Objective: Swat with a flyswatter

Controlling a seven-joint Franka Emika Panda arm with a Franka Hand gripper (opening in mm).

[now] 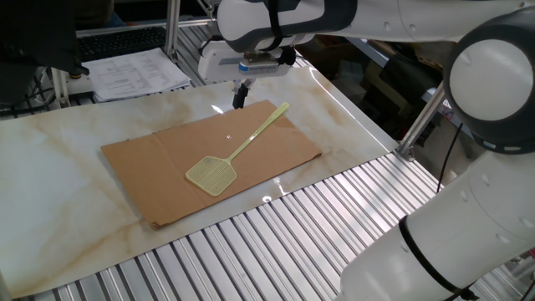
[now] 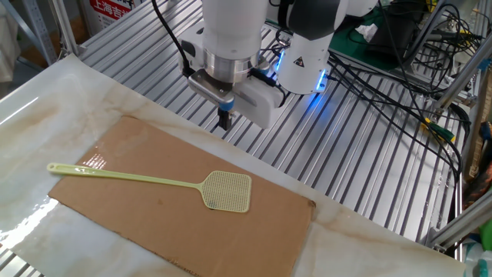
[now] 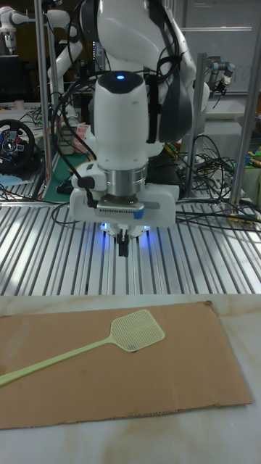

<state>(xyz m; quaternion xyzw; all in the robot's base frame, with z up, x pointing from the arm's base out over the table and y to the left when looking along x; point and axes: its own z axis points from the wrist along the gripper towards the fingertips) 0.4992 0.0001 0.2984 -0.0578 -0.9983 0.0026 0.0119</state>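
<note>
**Flyswatter lies flat on the cardboard, gripper hangs above with nothing in it**

The flyswatter [image 2: 154,181] lies flat on a brown cardboard sheet [image 2: 138,223]. The sheet rests on the pale marble worktop [image 1: 50,192], close to the edge where the marble meets a surface of metal slats [image 1: 276,242]. The swatter is pale yellow-green, with a long thin handle and a small square mesh head [image 3: 136,330].

In the tall fixed view, the head sits near the middle of the sheet, close to its far edge. The handle runs down toward the sheet's left edge, and its tip goes out of the picture there. In the other fixed view, the end of the handle [image 2: 54,167] lies near the sheet's left corner, and the head [image 2: 227,191] lies near the middle of the sheet. In one fixed view, the handle end [image 1: 282,107] reaches the far right corner of the sheet.

The gripper [image 3: 125,247] hangs in the air and points straight down. Its two dark fingers [image 2: 224,118] are close together, with nothing between them. It touches nothing. In the tall fixed view it is above the metal slats, behind the far edge of the sheet and a little behind the mesh head. In one fixed view the gripper [image 1: 239,95] is above the marble, near the sheet's far edge and the handle end.

A blue light [image 3: 119,77] glows on the white arm [image 3: 123,123].
</note>
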